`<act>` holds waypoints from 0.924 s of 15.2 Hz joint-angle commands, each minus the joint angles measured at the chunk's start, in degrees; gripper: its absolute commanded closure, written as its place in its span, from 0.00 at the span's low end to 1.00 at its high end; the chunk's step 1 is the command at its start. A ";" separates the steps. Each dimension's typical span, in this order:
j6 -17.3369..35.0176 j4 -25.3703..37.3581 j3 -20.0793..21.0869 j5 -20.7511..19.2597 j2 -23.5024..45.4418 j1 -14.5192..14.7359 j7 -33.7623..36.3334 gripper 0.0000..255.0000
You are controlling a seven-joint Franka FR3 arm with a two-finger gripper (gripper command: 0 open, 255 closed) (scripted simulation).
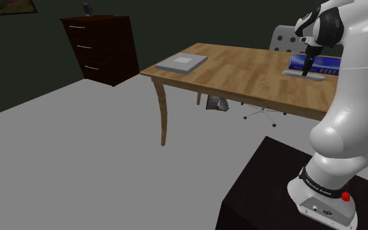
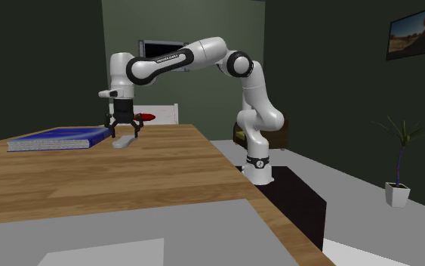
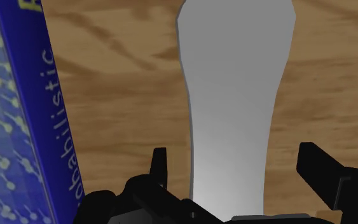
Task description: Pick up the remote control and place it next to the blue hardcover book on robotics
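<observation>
Grey remote point(image 3: 234, 95), flat on wooden table point(image 3: 120, 95) just right of the blue book point(image 3: 12, 127) in the second exterior view, seemingly where wanted; black gripper point(image 3: 233, 153) spread astride, not touching.

The plain grey remote point(image 3: 234, 95) lies on the wooden table point(image 1: 241, 72), just beside the blue book point(image 3: 12, 127), lengthwise along its spine.

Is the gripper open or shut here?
Open: the black gripper has its fingers apart from the flat grey remote control, wooden table showing in both gaps.
</observation>
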 commanded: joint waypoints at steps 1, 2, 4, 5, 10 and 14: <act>0.00 0.00 0.00 0.00 0.00 0.00 0.00 0.00; 0.00 0.00 0.00 0.00 0.00 0.00 0.00 0.00; -3.42 2.74 -0.36 -0.73 -0.89 0.01 0.51 0.00; -5.19 4.27 -0.51 -1.00 -1.22 -0.05 0.72 0.00; -6.61 5.55 -0.61 -1.18 -1.41 -0.13 0.87 0.00; -6.61 5.55 -0.61 -1.18 -1.41 -0.13 0.86 0.00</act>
